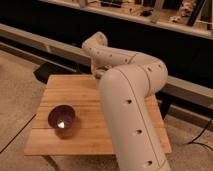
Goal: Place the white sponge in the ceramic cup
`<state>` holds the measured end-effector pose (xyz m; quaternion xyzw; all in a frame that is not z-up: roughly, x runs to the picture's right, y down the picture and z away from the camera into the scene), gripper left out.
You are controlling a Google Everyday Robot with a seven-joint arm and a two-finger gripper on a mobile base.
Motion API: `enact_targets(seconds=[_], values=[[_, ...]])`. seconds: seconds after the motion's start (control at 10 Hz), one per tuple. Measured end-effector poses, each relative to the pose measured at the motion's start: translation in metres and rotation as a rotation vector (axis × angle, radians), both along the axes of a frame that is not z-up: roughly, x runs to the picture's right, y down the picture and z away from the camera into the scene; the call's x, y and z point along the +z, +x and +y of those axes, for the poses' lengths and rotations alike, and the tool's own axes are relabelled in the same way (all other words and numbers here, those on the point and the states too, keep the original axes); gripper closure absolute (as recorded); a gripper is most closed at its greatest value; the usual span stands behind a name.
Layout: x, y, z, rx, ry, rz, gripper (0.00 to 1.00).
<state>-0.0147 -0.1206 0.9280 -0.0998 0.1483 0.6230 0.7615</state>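
My white arm (127, 100) reaches from the lower right over the wooden table (75, 95). Its gripper (99, 73) is at the table's far edge, mostly hidden behind the forearm. The small whitish ceramic cup does not show; the arm may be hiding it. No white sponge can be made out. A wide dark maroon bowl (62, 120) stands on the front left of the table, with a small bright spot (61, 125) inside that I cannot identify.
A long grey rail (45, 42) runs behind the table, with a dark wall above it. A dark box (47, 71) sits on the floor behind the table's left corner. Bare floor (15, 95) lies to the left.
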Motion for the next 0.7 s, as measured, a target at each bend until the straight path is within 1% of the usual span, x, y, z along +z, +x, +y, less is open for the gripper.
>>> enact_targets(seconds=[0.2, 0.3, 0.4, 0.6, 0.7], values=[[-0.002, 0.000, -0.002, -0.003, 0.001, -0.001, 0.20], [-0.006, -0.001, -0.004, -0.006, 0.001, -0.002, 0.20], [-0.016, -0.003, -0.007, -0.009, 0.000, -0.014, 0.20], [-0.045, -0.012, -0.005, -0.027, -0.036, -0.048, 0.20], [-0.066, -0.019, 0.006, -0.040, -0.093, -0.078, 0.20]])
